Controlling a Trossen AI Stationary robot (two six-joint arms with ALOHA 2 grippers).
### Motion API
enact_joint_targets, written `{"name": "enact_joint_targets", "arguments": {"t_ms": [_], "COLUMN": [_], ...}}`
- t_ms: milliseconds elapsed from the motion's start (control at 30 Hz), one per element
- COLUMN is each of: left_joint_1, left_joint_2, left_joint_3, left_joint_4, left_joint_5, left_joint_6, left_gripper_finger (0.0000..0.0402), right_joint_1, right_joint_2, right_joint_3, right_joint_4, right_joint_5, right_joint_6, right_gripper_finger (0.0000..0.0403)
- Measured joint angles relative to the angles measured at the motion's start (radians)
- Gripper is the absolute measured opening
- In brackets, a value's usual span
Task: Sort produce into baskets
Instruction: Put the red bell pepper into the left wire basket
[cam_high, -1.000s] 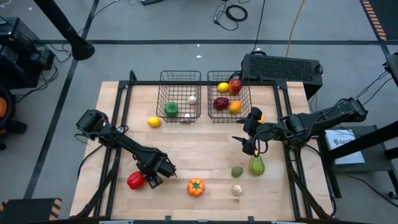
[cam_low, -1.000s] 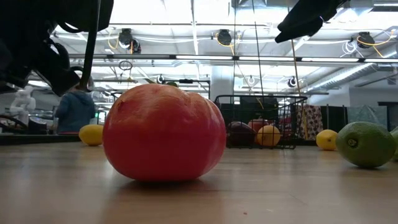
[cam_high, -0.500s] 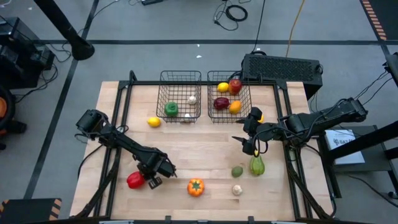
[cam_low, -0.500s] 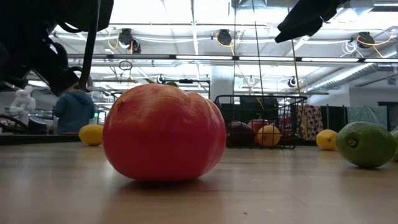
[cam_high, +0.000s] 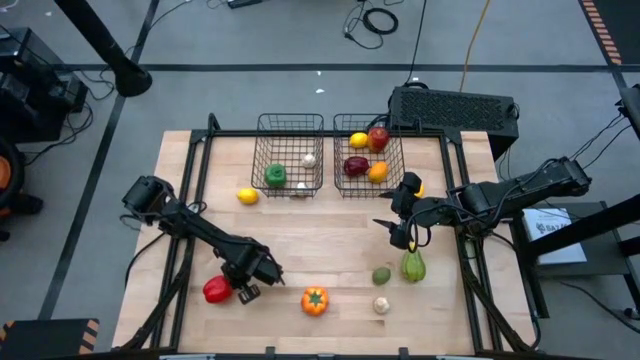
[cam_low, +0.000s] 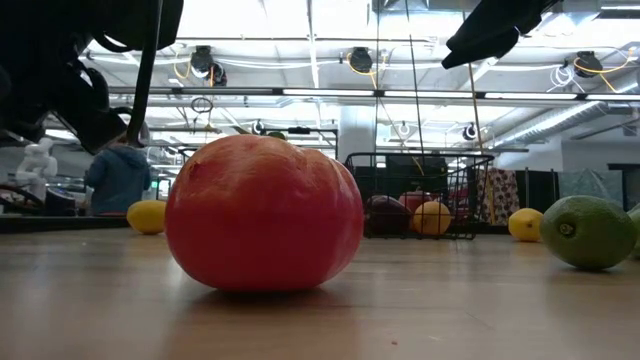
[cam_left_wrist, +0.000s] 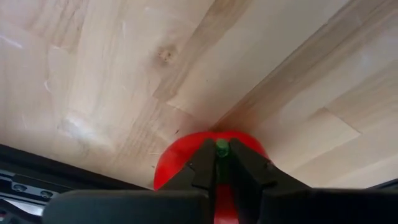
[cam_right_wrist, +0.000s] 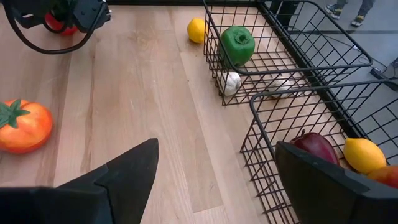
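My left gripper (cam_high: 238, 288) is near the table's near left corner, shut on a red pepper (cam_high: 215, 290); it also shows in the left wrist view (cam_left_wrist: 221, 163). My right gripper (cam_high: 398, 226) hovers open and empty right of the table's middle, its fingers wide apart in the right wrist view (cam_right_wrist: 217, 174). Two wire baskets stand at the far side. The left basket (cam_high: 290, 117) holds a green pepper (cam_high: 275, 176) and white bulbs (cam_high: 309, 159). The right basket (cam_high: 352, 117) holds a lemon, a red apple, a dark red piece and an orange. My left gripper pinches the red pepper's green stem (cam_left_wrist: 221, 147) between its two fingertips. The fingers come from above, and the pepper's red body (cam_left_wrist: 174, 165) shows below and beyond them. Whether the pepper rests on the table or is lifted clear, I cannot tell.
Loose on the table lie an orange pepper (cam_high: 314, 300) near the front edge, a lemon (cam_high: 247, 196) left of the baskets, a round green fruit (cam_high: 381, 275), a long green piece (cam_high: 413, 266) and a whitish bulb (cam_high: 381, 305). A black box (cam_high: 455, 108) stands behind the right basket.
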Motion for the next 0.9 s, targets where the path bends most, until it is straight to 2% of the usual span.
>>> {"name": "enact_joint_targets", "arguments": {"t_ms": [233,333,633,800,900], "left_joint_1": [0.005,0.016,0.077,0.127,0.161], "left_joint_2": [-0.057,-0.095,-0.197,-0.201,-0.201], "left_joint_3": [0.039,0.086,0.248,0.324,0.35], "left_joint_4": [-0.038,-0.06,-0.049,-0.002,0.093], "left_joint_5": [-0.025,-0.087,-0.428,-0.637,-0.751], "left_joint_6": [0.042,0.05,0.167,0.309,0.416], "left_gripper_finger": [0.0032,0.0032,0.0031,0.0031,0.0031], "right_joint_1": [0.0,0.0,0.0,0.0,-0.001], "right_joint_2": [0.0,0.0,0.0,0.0,0.0], "right_joint_3": [0.0,0.0,0.0,0.0,0.0], "right_joint_4": [0.0,0.0,0.0,0.0,0.0], "right_joint_5": [0.0,0.0,0.0,0.0,0.0], "right_joint_6": [0.0,0.0,0.0,-0.003,-0.006], "right_gripper_finger": [0.0313,0.0313,0.0313,0.0313,0.0313]}}
